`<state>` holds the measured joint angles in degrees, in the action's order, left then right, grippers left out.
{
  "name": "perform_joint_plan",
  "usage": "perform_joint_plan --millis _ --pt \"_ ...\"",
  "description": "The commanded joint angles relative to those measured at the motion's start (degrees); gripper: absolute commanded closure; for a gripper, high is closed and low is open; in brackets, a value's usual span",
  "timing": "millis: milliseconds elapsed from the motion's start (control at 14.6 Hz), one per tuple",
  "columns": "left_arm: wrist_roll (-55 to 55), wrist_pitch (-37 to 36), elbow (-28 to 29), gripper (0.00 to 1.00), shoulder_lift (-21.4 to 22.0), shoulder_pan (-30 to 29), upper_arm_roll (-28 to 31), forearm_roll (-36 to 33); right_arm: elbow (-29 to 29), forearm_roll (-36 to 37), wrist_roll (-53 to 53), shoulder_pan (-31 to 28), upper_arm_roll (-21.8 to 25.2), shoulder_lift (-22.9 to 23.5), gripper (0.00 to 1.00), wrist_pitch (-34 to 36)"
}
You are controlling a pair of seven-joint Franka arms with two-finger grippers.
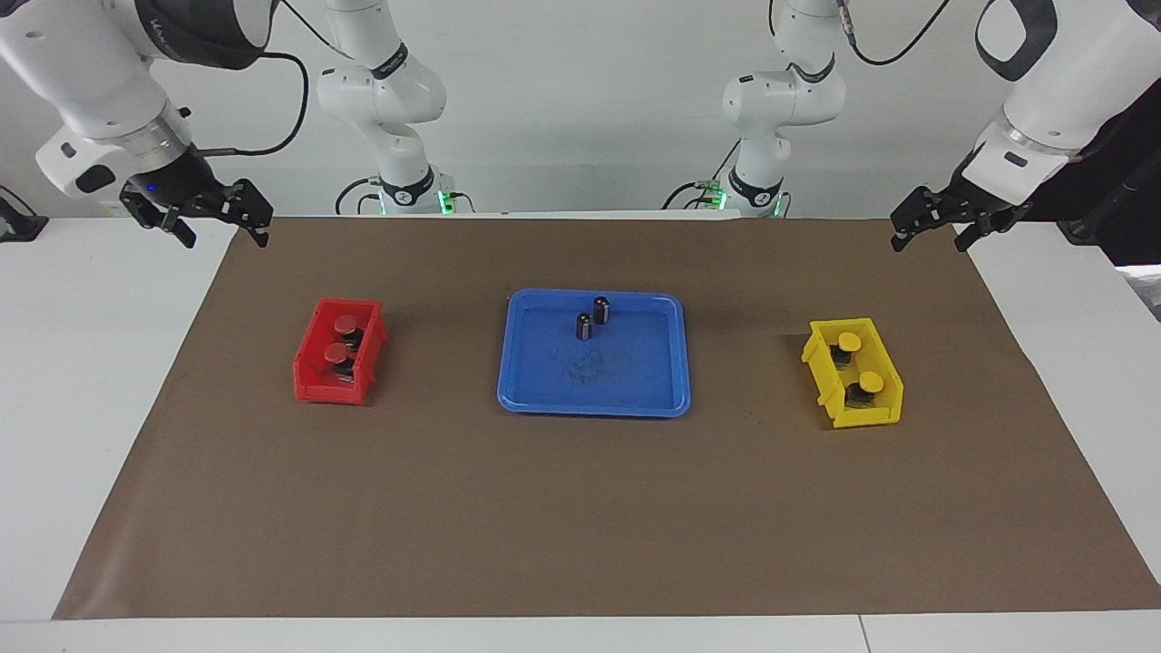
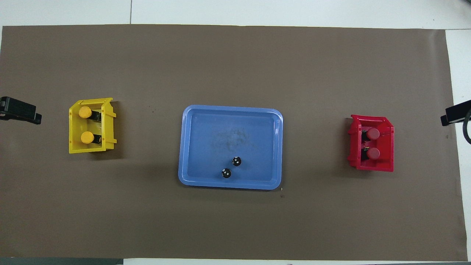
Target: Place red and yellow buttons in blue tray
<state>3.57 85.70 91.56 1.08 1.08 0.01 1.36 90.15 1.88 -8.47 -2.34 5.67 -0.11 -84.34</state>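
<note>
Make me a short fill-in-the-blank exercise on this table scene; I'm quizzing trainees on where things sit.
1. The two red buttons sit in the ___ bin.
2. The two dark cylinders stand in the ___ tray.
3. The number of yellow buttons in the yellow bin is ___.
4. The left gripper and right gripper both hold ___.

Missing words: red; blue; two; nothing

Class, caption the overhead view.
Red buttons in red bin, yellow buttons in yellow bin; blue tray between.
</note>
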Motion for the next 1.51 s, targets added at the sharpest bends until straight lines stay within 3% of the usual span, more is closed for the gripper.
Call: perform_joint_plan --millis 0,959,1233,1438 --pt "0.3 -0.6 -0.5 0.0 0.2 -0.1 -0.1 -1.0 0.2 0.1 0.6 -0.1 0.0 -0.3 0.0 -0.7" --pt "0.3 -0.6 -0.5 0.0 0.2 -0.1 -0.1 -1.0 -0.2 0.2 0.7 0.5 -0.2 0.1 0.0 -1.2" --pt "0.3 -0.6 -0.5 0.0 0.2 -0.1 -0.1 -1.0 -0.2 -1.4 1.5 0.8 -0.3 0.8 0.0 -3.8" --pt "0.3 -0.6 -0.5 0.0 0.2 -0.1 -0.1 -1.0 1.2 -1.6 4.4 3.5 -0.3 4.0 0.0 -8.7"
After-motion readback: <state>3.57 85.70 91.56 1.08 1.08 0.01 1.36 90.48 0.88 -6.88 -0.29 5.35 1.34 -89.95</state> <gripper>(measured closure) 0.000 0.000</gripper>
